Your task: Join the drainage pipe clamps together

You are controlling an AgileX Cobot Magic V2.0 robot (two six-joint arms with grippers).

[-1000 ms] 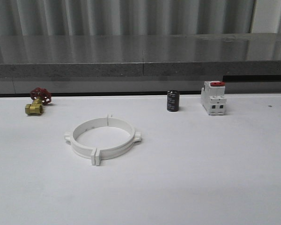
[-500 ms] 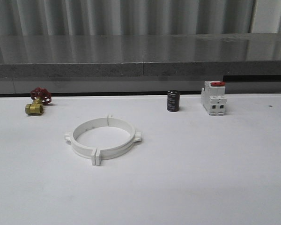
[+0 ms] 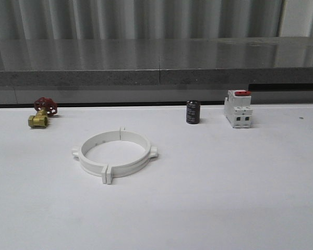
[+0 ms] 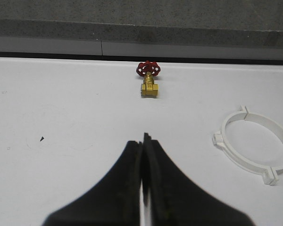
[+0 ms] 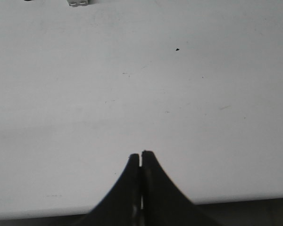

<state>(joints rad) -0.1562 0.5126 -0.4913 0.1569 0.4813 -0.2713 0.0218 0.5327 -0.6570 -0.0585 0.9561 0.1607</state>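
The two white drainage pipe clamps [image 3: 115, 154] lie joined as one wide ring on the white table, left of centre, with small tabs sticking out at the seams. In the left wrist view the ring [image 4: 255, 143] lies off to one side of my left gripper [image 4: 143, 140], well apart from it. That gripper is shut with nothing between its black fingers. My right gripper [image 5: 141, 154] is also shut and empty, hovering over bare table near its front edge.
A brass valve with a red handwheel [image 3: 41, 113] sits at the back left. A black cylinder [image 3: 193, 112] and a white breaker with a red switch [image 3: 238, 109] stand at the back right. A grey ledge [image 3: 156, 78] runs behind the table.
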